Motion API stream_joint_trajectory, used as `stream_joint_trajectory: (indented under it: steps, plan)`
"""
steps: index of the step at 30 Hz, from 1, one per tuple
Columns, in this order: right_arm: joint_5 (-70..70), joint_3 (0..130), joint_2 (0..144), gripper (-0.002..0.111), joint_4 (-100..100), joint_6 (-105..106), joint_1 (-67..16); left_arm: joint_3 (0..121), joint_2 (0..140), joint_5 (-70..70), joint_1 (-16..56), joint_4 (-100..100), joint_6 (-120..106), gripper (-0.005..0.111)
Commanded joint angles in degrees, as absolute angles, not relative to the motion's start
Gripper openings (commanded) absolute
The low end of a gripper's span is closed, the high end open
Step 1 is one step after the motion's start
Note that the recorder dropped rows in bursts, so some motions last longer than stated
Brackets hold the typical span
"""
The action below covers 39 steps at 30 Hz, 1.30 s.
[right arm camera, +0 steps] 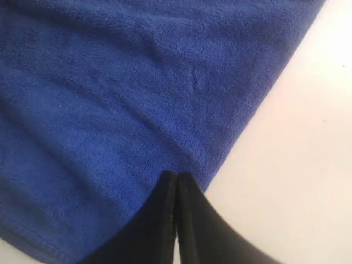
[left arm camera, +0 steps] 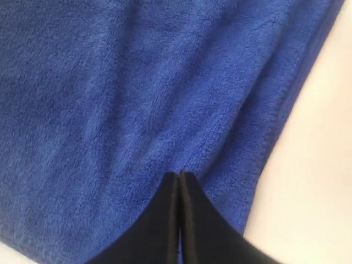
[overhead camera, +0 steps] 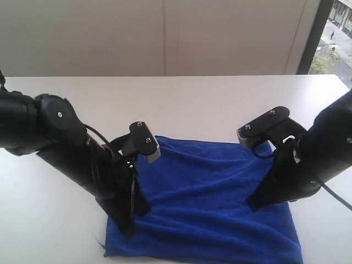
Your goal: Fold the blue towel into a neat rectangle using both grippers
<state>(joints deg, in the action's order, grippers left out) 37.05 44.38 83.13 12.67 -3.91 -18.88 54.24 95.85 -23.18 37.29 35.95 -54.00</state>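
The blue towel (overhead camera: 209, 203) lies spread on the white table, roughly square in outline with soft wrinkles; no white label shows. My left gripper (overhead camera: 130, 228) is shut, its tips above the towel near its near-left corner. In the left wrist view the left gripper (left arm camera: 180, 174) has its jaws together over the towel (left arm camera: 137, 82), close to a doubled edge. My right gripper (overhead camera: 253, 204) is shut too, hovering over the towel's right side. In the right wrist view the right gripper (right arm camera: 177, 175) is above the towel (right arm camera: 126, 82) just inside its edge. No cloth shows between either pair of jaws.
The white table (overhead camera: 192, 104) stretches behind and to both sides of the towel. A pale wall stands beyond the far edge, with a window (overhead camera: 330, 33) at the upper right. Bare tabletop (left arm camera: 319, 165) borders the towel in the left wrist view and tabletop (right arm camera: 297, 154) in the right wrist view.
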Motion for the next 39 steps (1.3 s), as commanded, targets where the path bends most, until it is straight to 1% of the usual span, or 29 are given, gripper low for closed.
stream_joint_trajectory:
  steps: [1, 5, 7, 13, 27, 34, 39]
  plan:
    - [36.2, 44.7, 88.4, 0.000, 14.2, -5.1, -18.8, 49.6, 95.5, -17.1, 37.8, 37.3, -53.2, 0.000]
    - [38.9, 44.7, 92.8, 0.000, 13.8, -5.1, -18.8, 45.9, 95.9, -10.8, 37.8, 37.3, -53.2, 0.000]
    - [39.1, 44.5, 93.6, 0.000, 13.8, -5.1, -18.8, 45.3, 97.2, -10.0, 37.8, 37.3, -53.0, 0.000]
    - [38.0, 44.5, 94.5, 0.000, 14.2, -5.1, -18.8, 45.3, 101.7, -12.2, 37.8, 36.8, -52.7, 0.000]
    - [36.1, 44.5, 94.5, 0.000, 19.3, -8.4, -18.8, 45.3, 101.6, -19.5, 37.8, 32.4, -52.1, 0.000]
    - [35.7, 44.5, 94.5, 0.000, 19.3, -8.3, -18.8, 45.3, 99.9, -21.1, 37.8, 17.5, -38.4, 0.000]
    - [35.5, 44.5, 94.4, 0.000, 19.3, -9.2, -18.8, 45.3, 98.6, -21.0, 37.8, 16.1, -37.0, 0.000]
